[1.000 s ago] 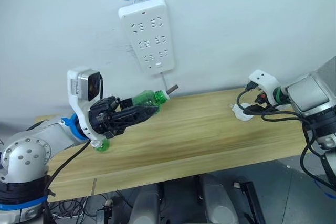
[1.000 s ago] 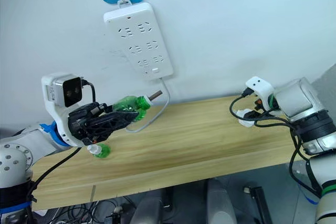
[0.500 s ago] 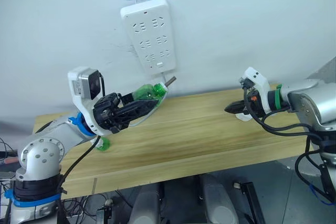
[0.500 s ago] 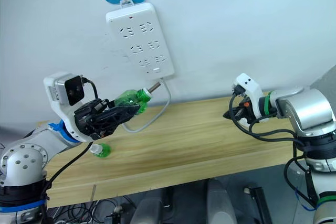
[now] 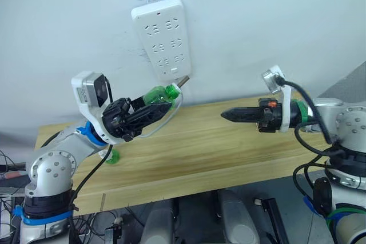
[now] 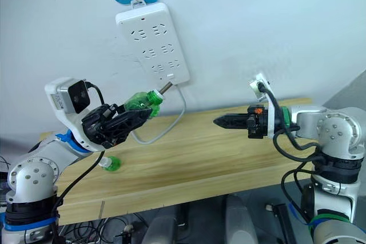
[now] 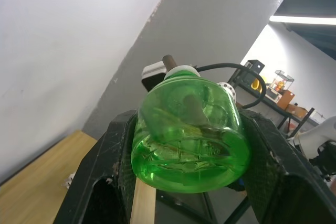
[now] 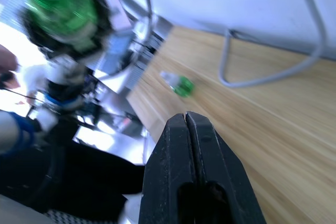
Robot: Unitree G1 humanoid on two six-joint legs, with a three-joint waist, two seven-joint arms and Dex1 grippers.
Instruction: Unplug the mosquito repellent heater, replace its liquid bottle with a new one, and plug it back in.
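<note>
Left gripper point(image 5: 150, 112) clamped on green bottle point(image 5: 158, 96), raised above wooden table point(image 5: 217, 141); right gripper point(image 5: 224, 115) pinched closed, empty, over table.

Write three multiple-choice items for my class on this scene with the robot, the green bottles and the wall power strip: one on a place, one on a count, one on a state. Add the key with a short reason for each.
1. Where does the small green bottle that no gripper holds lie?
A. On the wooden table, below the left arm
B. On the power strip
C. On the floor

2. How many green bottles are in the scene?
A. One
B. Two
C. Four

3. What state is the right gripper in?
A. Open wide
B. Shut on a bottle
C. Shut, holding nothing

Key:
1 A: it rests on the wooden table near that arm.
2 B: one green bottle is in the left gripper, the other is on the table.
3 C: in the right wrist view its fingers press together with nothing between them.
</note>
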